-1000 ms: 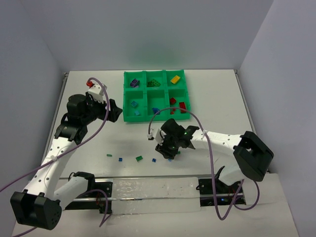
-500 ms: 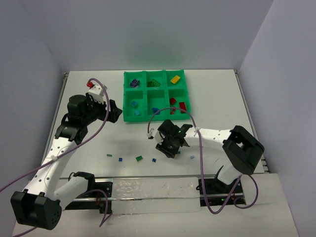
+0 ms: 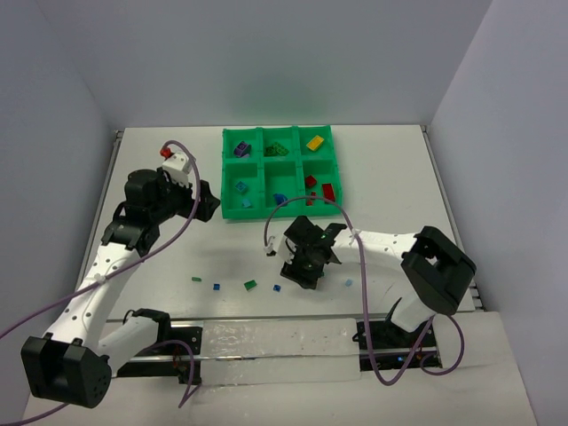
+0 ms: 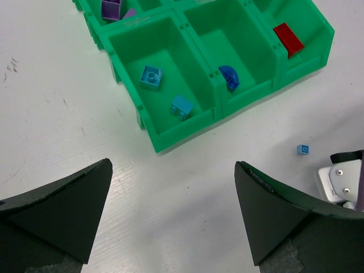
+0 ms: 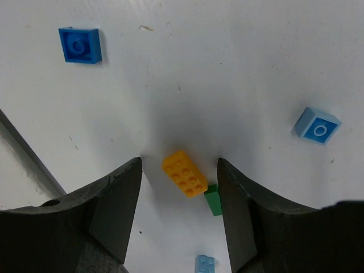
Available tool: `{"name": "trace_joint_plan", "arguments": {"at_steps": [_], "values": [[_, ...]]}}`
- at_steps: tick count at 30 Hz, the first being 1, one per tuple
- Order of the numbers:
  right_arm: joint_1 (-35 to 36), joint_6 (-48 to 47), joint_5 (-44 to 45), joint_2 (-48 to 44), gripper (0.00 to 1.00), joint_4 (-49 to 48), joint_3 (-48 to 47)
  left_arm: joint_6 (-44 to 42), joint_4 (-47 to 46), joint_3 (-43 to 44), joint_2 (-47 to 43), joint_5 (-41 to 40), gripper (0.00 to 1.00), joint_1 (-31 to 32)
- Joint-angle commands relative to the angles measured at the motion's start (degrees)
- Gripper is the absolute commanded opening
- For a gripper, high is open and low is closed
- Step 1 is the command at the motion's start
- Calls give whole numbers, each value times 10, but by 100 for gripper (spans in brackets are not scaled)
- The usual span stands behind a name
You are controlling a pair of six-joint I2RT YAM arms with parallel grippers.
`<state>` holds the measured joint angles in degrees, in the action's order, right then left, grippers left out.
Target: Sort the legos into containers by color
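Note:
My right gripper (image 5: 179,165) is open and low over the table, with its jaws either side of an orange brick (image 5: 185,173) and a gap on both sides. A small green brick (image 5: 213,199) touches the orange one's end, and a light blue brick (image 5: 205,264) lies nearer the wrist. From above, the right gripper (image 3: 302,266) is in front of the green tray (image 3: 228,213). My left gripper (image 4: 173,166) is wide open and empty over bare table beside the tray (image 4: 187,128). The tray's compartments hold light blue bricks (image 4: 151,77), a blue piece (image 4: 230,77) and a red brick (image 4: 288,38).
Loose legos lie in a row near the front: a green plate (image 3: 195,280), a blue plate (image 3: 216,287), a green brick (image 3: 251,285), a blue plate (image 3: 277,287) and a light blue plate (image 3: 348,283). Cables loop over both arms.
The right arm folded back and its gripper shifted a little. Its jaws now stand wider round the orange brick. The left arm barely moved.

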<state>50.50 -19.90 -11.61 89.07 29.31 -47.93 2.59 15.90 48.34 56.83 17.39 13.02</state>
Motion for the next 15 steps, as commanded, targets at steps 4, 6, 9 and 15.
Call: {"name": "trace_joint_plan", "arguments": {"at_steps": [4,6,9,15], "values": [[-2,-99,-21,-14,59,8,7,-5,-3,21,7,9,99,-3],[-6,-113,-25,-10,58,6,10,-7,-2,25,8,8,99,-3],[-8,-131,-25,-7,55,4,16,-9,1,27,10,8,99,-3],[-15,-169,-24,-2,48,5,27,-11,-1,31,14,12,99,-3]]}}
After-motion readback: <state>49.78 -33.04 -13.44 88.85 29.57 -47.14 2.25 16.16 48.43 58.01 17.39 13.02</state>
